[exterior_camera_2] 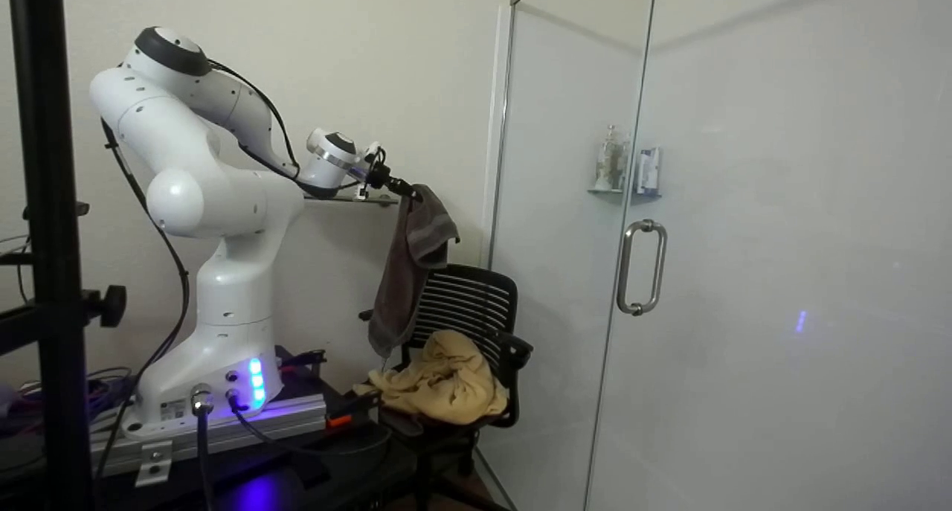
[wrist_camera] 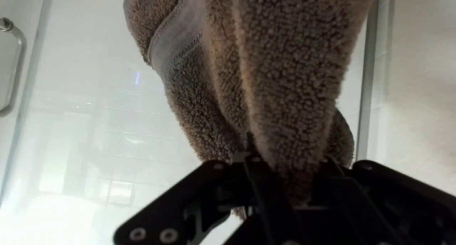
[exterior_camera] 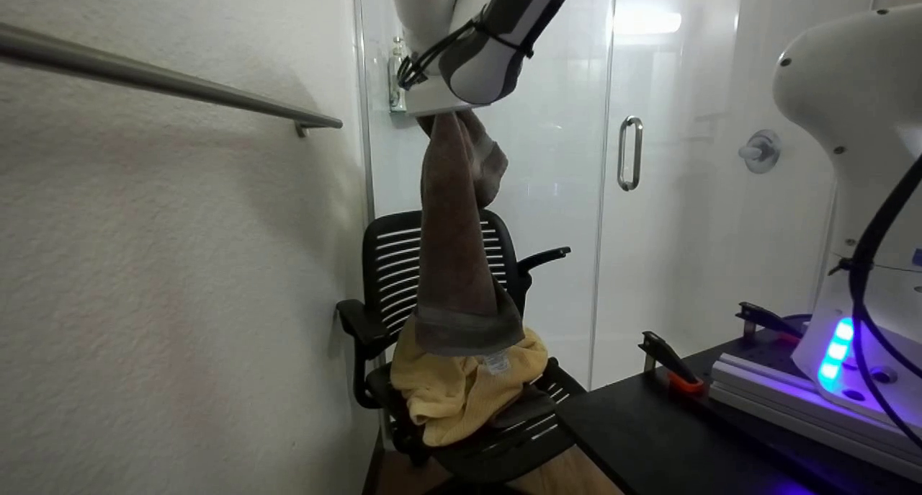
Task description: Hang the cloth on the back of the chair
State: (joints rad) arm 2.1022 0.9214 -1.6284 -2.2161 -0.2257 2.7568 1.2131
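Gripper (wrist_camera: 288, 164), jaws pinching one brown cloth (exterior_camera: 457, 228), one black chair (exterior_camera_2: 476, 300) bearing one yellow cloth (exterior_camera_2: 454, 384)

In an exterior view the arm (exterior_camera_2: 245, 202) rises from its base (exterior_camera_2: 201, 383) at the near left, blue lights (exterior_camera_2: 256, 383) glowing, leans left to a high elbow (exterior_camera_2: 172, 51), then slopes down rightward through the forearm (exterior_camera_2: 236, 108) to the wrist (exterior_camera_2: 326, 170). The gripper (exterior_camera_2: 410, 192) points right and slightly down at the far end; in the wrist view its fingers (wrist_camera: 262, 188) stand close together, gripping.
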